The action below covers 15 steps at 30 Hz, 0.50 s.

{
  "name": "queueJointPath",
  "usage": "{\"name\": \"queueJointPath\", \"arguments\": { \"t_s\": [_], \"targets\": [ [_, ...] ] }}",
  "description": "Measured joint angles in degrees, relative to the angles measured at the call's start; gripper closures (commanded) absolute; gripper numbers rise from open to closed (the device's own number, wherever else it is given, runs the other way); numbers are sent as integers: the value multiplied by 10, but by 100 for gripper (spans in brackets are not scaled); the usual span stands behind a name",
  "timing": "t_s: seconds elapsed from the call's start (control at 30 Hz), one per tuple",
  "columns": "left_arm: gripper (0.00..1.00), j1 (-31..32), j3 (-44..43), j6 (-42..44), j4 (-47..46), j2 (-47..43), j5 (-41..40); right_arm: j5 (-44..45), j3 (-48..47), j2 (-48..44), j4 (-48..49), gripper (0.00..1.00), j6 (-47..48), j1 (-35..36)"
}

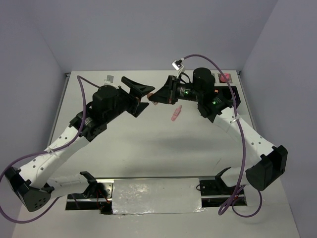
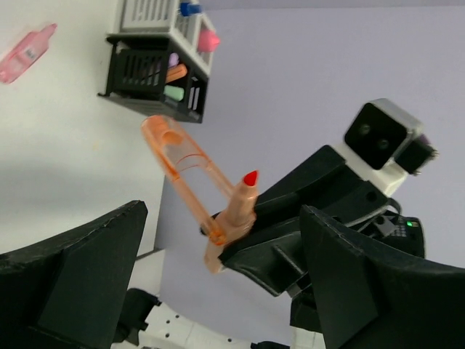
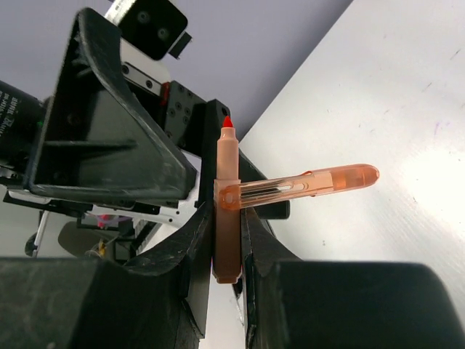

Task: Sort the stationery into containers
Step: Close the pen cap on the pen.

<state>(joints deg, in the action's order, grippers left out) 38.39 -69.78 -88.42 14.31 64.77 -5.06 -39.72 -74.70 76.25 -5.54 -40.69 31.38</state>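
My right gripper point(image 3: 227, 222) is shut on an orange marker point(image 3: 227, 174) with a bare red tip; its clear orange cap point(image 3: 320, 182) swings out sideways. In the top view the right gripper point(image 1: 156, 97) holds it in the air, facing my open, empty left gripper point(image 1: 143, 96). In the left wrist view the marker point(image 2: 236, 211) sits between the wide-open left fingers point(image 2: 73, 276). A pink marker point(image 1: 175, 113) lies on the table. The black organiser point(image 2: 149, 76), with the white mesh tray point(image 2: 156, 14) behind it, holds several markers.
The containers point(image 1: 233, 94) stand at the back right, mostly hidden behind the right arm, with a pink item point(image 1: 224, 77) showing on top. A small white-grey camera sits on the left arm's wrist. The walls close in the table's back and sides.
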Motion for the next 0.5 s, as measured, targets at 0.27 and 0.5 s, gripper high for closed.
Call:
{"name": "queueJointPath", "arguments": {
  "t_s": [0.27,0.5],
  "targets": [
    [1,0,25,-25,-12,-2,9,-25,0,9,45,100,-21,12],
    [1,-3,70,-34,-88,-9,-24,-23,16,7,86,100,-52,48]
  ]
}}
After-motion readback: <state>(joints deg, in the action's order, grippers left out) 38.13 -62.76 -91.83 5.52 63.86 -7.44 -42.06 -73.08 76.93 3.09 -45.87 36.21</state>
